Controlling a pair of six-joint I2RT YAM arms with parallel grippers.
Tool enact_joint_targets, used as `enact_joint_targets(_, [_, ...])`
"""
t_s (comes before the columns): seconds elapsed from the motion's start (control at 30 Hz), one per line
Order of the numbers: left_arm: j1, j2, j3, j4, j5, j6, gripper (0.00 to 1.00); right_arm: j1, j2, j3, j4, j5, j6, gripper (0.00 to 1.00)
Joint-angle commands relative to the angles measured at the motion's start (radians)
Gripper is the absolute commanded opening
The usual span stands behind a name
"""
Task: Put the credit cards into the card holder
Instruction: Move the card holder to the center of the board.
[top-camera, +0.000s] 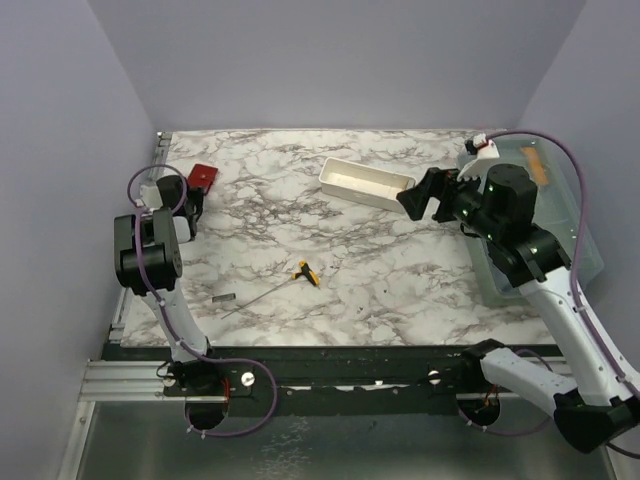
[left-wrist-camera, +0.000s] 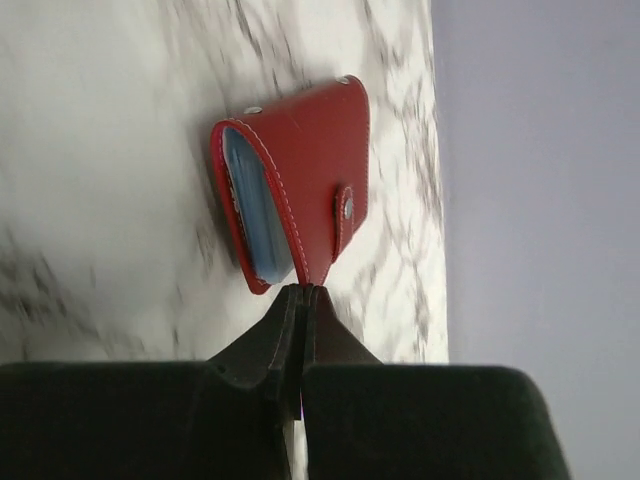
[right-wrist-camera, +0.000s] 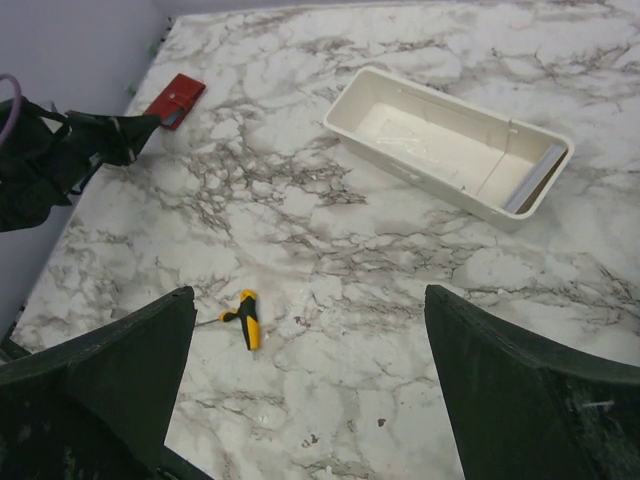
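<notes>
A: Containers, L to R: what's in them?

B: Card holder (top-camera: 202, 177) is far L over the table (top-camera: 380, 260), near the back corner. It's folded over, w/ a snap tab across its face. Blue-grey shows in its open side; lining or a card, can't tell. Mid-back there's the white tray (right-wrist-camera: 400, 166): glossy white floor, a divider near one end. Far R is the clear bin (top-camera: 580, 225), mostly behind the R arm. Smth orange inside, can't say what.

A: And the end effectors?

B: L end effector (left-wrist-camera: 302, 295) is clenched tight, fingers pressed together w/ no gap. The tips touch the holder's edge. They nip the leather. R end effector (right-wrist-camera: 308, 300) is spread wide w/ nothing in it, up off the table by the tray's R end.

A: So where's the holder vs. those two?

B: Right at L's fingertips, nipped by its edge, tilted up off the table by the L wall. It's well apart from R, w/ the tray between them. The yellow-handled tool (top-camera: 306, 272) lies mid-table, nearer the arm bases.
</notes>
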Motion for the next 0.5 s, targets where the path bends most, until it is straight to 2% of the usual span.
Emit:
enact_joint_targets(0.0, [-0.122, -0.162, -0.149, -0.011, 0.068, -0.084, 0.0, -0.004, 0.077, -0.025, -0.013, -0.052, -0.03, 1.0])
enact_joint_targets(0.3, [-0.445, -0.437, -0.372, 0.004, -0.015, -0.175, 0.0, -0.002, 0.203, -0.128, 0.045, -0.19, 0.072, 1.0])
enact_joint_targets(0.47, [-0.606, -0.595, -0.5, 0.001, -0.088, -0.192, 0.0, 0.038, 0.317, -0.151, 0.036, -0.148, 0.123, 1.0])
